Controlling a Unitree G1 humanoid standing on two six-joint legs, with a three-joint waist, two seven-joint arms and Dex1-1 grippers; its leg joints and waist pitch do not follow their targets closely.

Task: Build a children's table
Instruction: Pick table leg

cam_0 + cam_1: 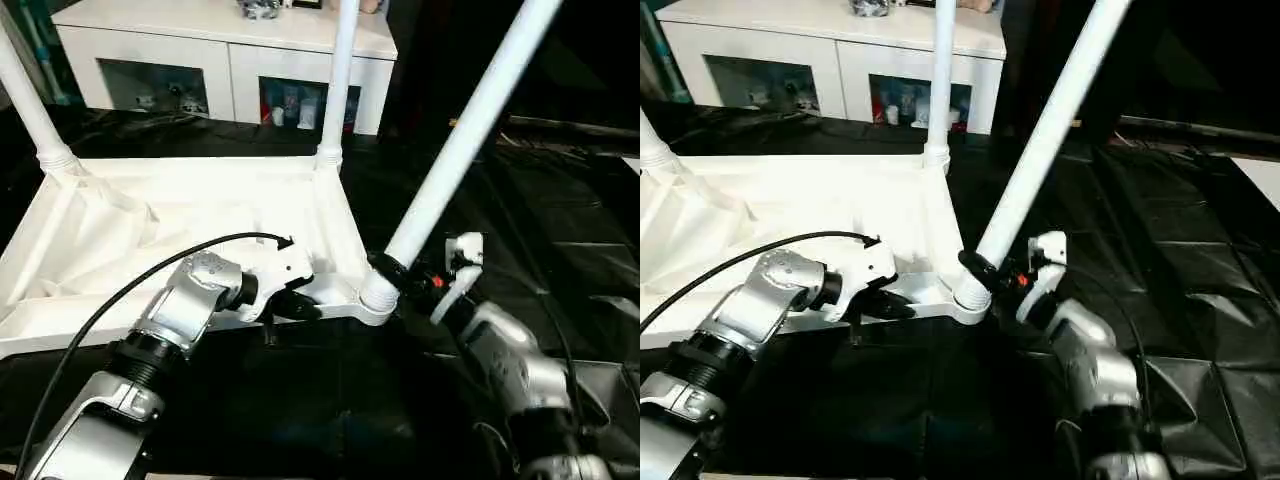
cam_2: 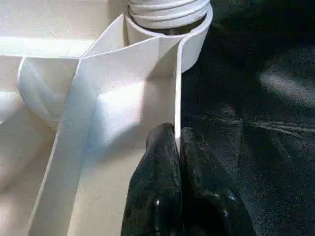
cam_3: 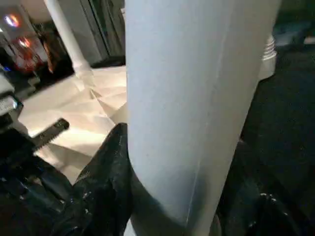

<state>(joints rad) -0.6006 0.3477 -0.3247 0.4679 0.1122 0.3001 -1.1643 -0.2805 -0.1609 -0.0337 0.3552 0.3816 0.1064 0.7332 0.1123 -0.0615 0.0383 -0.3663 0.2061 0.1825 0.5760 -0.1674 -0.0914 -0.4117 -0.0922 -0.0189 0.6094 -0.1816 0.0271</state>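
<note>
Pinching the children's table (image 1: 180,215) rim with my left gripper (image 2: 176,147), fingers clenched on the thin wall. Table lies upside down on the black work table (image 1: 560,250). My right gripper (image 1: 395,272) grasps the tilted leg (image 1: 465,135) near its corner socket (image 1: 378,297).

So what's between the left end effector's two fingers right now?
The thin side wall of the tabletop, near the corner socket. The left wrist view shows the left end effector pinching it.

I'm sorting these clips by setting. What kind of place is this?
Probably an indoor lab or workshop set up for assembly: a large work table under a black cover, a white cabinet with glass doors holding small items, and an upturned white plastic children's table.
</note>
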